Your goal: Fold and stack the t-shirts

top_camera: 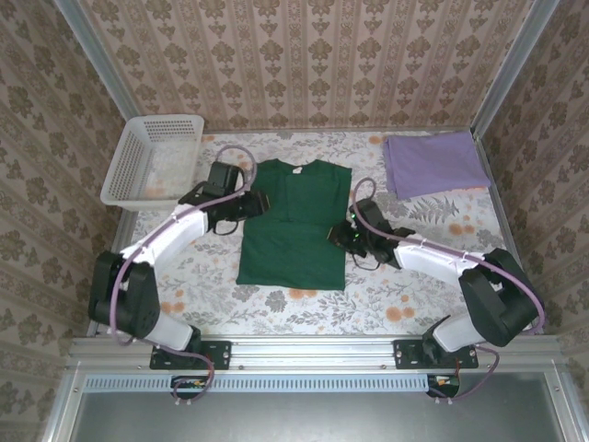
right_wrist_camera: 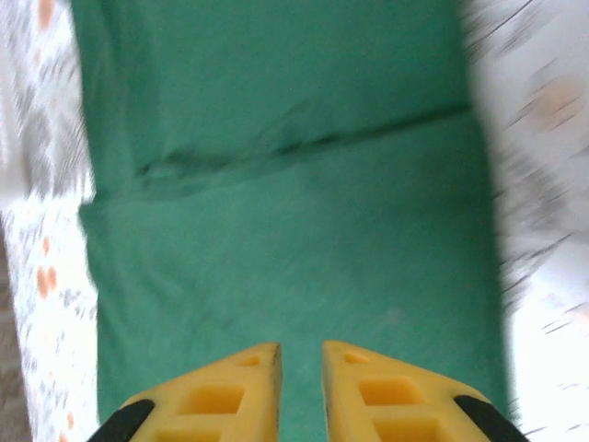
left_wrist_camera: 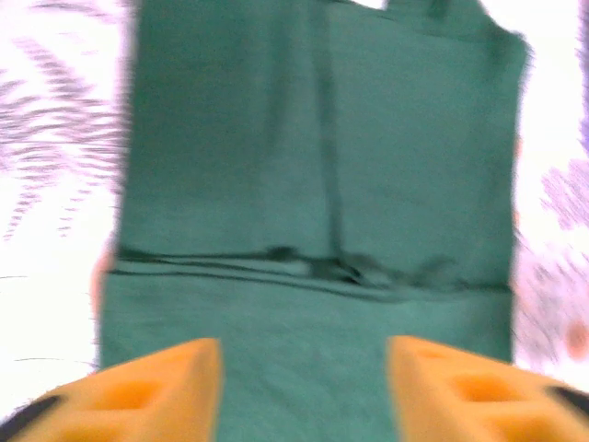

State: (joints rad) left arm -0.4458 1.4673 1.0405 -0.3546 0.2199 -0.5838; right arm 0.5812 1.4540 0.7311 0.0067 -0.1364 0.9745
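Note:
The dark green t-shirt [top_camera: 294,235] lies flat in the middle of the table, sleeves folded in, collar toward the far wall. The lilac t-shirt [top_camera: 434,163] rests folded at the back right. My left gripper [top_camera: 254,199] hovers at the green shirt's upper left edge; in the left wrist view the left gripper [left_wrist_camera: 304,368] is open wide over the green cloth [left_wrist_camera: 313,184], with nothing between the fingers. My right gripper [top_camera: 339,236] is at the shirt's right edge; in the right wrist view the right gripper [right_wrist_camera: 301,354] shows a narrow gap above the green shirt [right_wrist_camera: 276,230].
A white lattice basket [top_camera: 152,158] stands at the back left, just behind the left arm. The floral tablecloth [top_camera: 276,308] is bare in front of the shirt. Patterned walls close in the left, right and far sides.

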